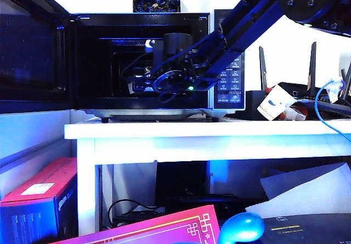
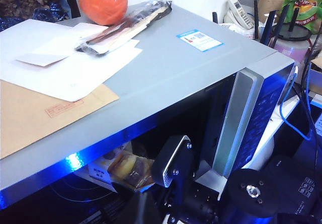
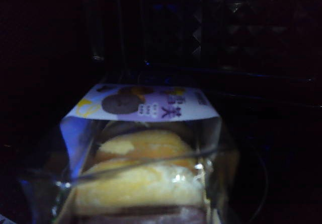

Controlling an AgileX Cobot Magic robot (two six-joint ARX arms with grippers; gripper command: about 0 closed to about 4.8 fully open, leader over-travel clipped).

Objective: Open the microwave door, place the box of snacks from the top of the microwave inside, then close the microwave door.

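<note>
The black microwave [image 1: 142,18] stands on the white table [image 1: 208,130]. The microwave door [image 1: 30,52] is swung wide open to the left. My right arm reaches into the dark cavity, where my right gripper [image 1: 140,84] is shut on the box of snacks [image 3: 146,168], a clear pack with a pale yellow cake and a printed card. From the left wrist view, which looks down on the microwave's grey top [image 2: 166,68], one right finger [image 2: 170,164] lies against the box of snacks [image 2: 126,167] under the top edge. Only dark shapes show where my left gripper would be.
A dark carton of blue-wrapped items [image 1: 156,0] sits on the microwave. Also on top are an orange ball [image 2: 102,1], white papers [image 2: 65,63], a brown envelope [image 2: 35,113] and a wrapped packet [image 2: 126,22]. Black routers [image 1: 285,74] and cables stand right of the microwave.
</note>
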